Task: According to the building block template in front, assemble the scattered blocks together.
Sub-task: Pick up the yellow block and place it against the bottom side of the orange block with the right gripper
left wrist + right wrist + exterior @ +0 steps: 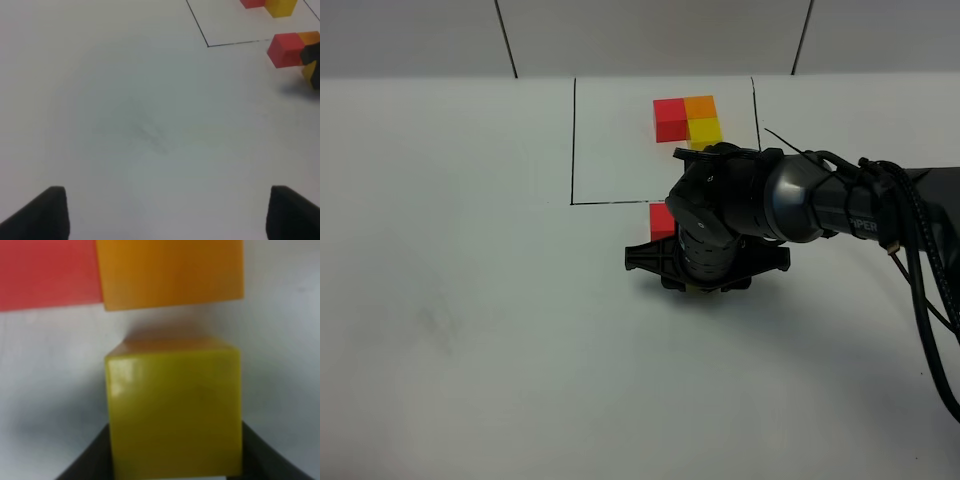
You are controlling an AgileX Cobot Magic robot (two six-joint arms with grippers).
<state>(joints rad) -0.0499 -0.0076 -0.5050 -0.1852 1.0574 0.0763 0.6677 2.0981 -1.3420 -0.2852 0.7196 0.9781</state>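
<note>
The building block template (687,120) is an L of red, orange and yellow cubes inside a thin black drawn rectangle (573,140). My right gripper (705,272) reaches down just in front of that rectangle and is shut on the yellow cube (172,410). The orange cube (170,272) lies a small gap beyond it, touching the red cube (47,272). In the exterior high view only the red cube (662,221) shows beside the arm. My left gripper (170,215) is open and empty over bare table, far from the red cube (286,49).
The right arm (820,205) and its cables (920,270) stretch in from the right edge. The white table (470,330) extends left and forward. The left arm does not show in the exterior high view.
</note>
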